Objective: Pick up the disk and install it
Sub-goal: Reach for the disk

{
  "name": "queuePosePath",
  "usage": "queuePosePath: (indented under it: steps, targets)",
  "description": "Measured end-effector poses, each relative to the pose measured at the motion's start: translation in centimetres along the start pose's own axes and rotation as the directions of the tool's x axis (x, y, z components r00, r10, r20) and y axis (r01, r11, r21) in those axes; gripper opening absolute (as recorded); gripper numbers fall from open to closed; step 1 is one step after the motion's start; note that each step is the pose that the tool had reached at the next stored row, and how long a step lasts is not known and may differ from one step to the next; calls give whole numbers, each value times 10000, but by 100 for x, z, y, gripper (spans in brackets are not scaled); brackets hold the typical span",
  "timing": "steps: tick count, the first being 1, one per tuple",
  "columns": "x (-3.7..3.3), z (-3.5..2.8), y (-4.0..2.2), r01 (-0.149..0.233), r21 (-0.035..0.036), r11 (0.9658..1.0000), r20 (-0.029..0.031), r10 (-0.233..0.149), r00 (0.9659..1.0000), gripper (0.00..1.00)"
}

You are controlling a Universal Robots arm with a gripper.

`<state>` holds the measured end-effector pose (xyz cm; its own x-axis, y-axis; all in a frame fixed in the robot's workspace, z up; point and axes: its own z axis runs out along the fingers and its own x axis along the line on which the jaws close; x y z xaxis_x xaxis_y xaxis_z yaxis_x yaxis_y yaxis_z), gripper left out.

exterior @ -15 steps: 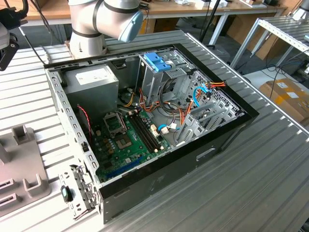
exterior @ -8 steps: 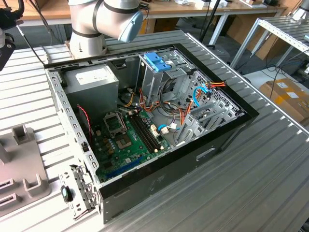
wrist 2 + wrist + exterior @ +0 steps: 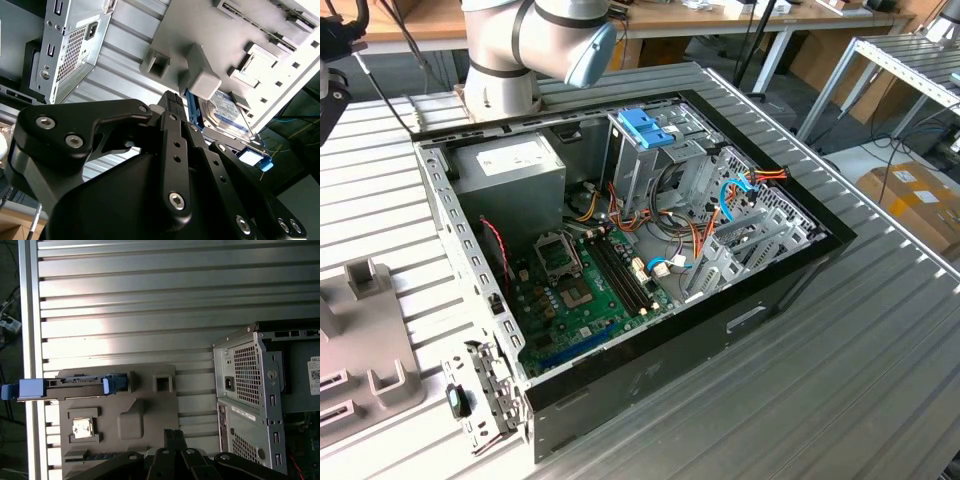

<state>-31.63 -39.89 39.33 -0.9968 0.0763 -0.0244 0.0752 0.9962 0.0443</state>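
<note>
on the exterior view's left the grey fixture block [image 3: 365, 340] sits on the ribbed metal table [image 3: 880, 330], and in both wrist views the disk [image 3: 75, 382] [image 3: 227, 111] stands on edge in a slot of that block, clipped in its light-blue carrier [image 3: 30, 388]. the gripper [image 3: 174, 433] hangs near it, fingers pressed together on nothing, clear of the disk. right of the block in the exterior view is the open pc case [image 3: 720, 340].

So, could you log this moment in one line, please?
disk: on edge in grey fixture | gripper: nearby, not touching disk | install: pending
</note>
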Motion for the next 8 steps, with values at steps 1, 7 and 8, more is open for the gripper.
queuePosePath:
  steps: [1,7,8]
  targets:
    - [5,0,0,0,-1,10000,1,0,10000,11]
    - [34,0,-3,1,0,10000,0,-1,10000,11]
    - [34,0,-3,1,0,10000,0,-1,10000,11]
